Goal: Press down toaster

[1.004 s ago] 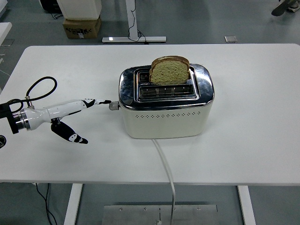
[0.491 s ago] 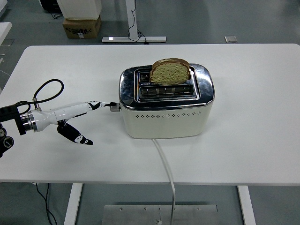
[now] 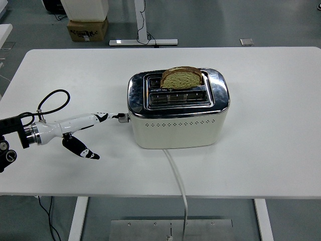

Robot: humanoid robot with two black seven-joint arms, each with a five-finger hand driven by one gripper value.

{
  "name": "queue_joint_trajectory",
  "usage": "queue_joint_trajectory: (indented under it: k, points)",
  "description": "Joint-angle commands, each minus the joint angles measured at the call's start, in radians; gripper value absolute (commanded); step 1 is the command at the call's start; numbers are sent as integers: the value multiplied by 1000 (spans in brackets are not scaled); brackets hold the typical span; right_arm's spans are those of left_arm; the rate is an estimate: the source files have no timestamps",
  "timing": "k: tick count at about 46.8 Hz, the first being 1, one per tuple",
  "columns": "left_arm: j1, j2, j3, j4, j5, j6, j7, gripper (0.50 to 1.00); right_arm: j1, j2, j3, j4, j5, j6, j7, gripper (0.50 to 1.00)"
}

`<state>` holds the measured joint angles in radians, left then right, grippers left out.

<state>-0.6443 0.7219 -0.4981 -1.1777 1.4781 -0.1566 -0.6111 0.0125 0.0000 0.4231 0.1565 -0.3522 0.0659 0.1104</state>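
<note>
A cream and chrome toaster (image 3: 178, 113) stands mid-table with a slice of bread (image 3: 181, 78) sunk partway into its rear slot. Its lever (image 3: 123, 118) sticks out of the left end. My left hand (image 3: 83, 131) reaches in from the left; one extended finger (image 3: 106, 117) rests on the lever, while the thumb (image 3: 80, 147) hangs apart below, holding nothing. The right arm is out of view.
The toaster's white cord (image 3: 175, 181) runs off the table's near edge. The white table (image 3: 271, 100) stretches to both sides. On the floor behind stand a cardboard box (image 3: 88, 27) and a desk frame (image 3: 143, 41).
The finger has pushed the lever lower, and the bread has sunk deeper into the slot. The hand has dropped slightly.
</note>
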Motion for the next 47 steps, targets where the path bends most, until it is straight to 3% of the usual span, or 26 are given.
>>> queue_joint_trajectory:
  k: [1,47]
  points:
    - [0,-2,1,0,2,3,0,1000,1,0,-1,0,-1,0,2,1000]
    - [46,-30,3,56,4,25,0,1000,0,0,-1,0,1,0,0,1000]
